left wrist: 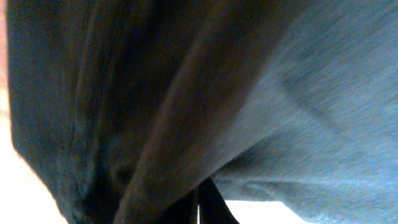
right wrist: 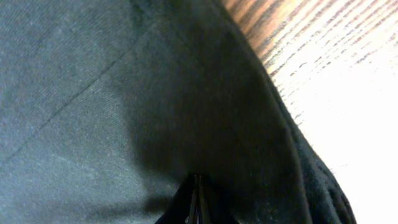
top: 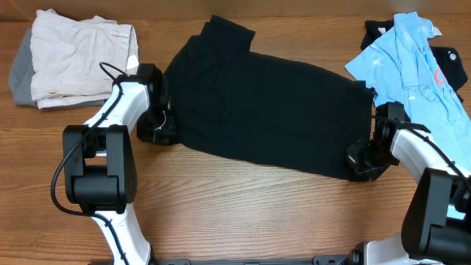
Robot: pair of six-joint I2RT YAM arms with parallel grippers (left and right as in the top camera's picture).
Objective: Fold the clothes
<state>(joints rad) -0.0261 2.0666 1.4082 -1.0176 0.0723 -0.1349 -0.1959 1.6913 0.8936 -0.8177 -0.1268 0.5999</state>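
A large black shirt (top: 265, 110) lies spread across the middle of the table, one sleeve pointing to the far edge. My left gripper (top: 163, 126) is at its left edge and is shut on the black fabric (left wrist: 186, 112), which fills the left wrist view. My right gripper (top: 362, 158) is at the shirt's near right corner, shut on the black fabric (right wrist: 124, 93). A light blue polo (top: 416, 66) lies crumpled at the far right, over another dark garment (top: 449, 62).
A folded stack of beige and grey clothes (top: 70, 65) sits at the far left. Bare wood table (top: 257, 213) runs along the front. The arm bases stand at the near left (top: 99, 173) and near right (top: 441, 213).
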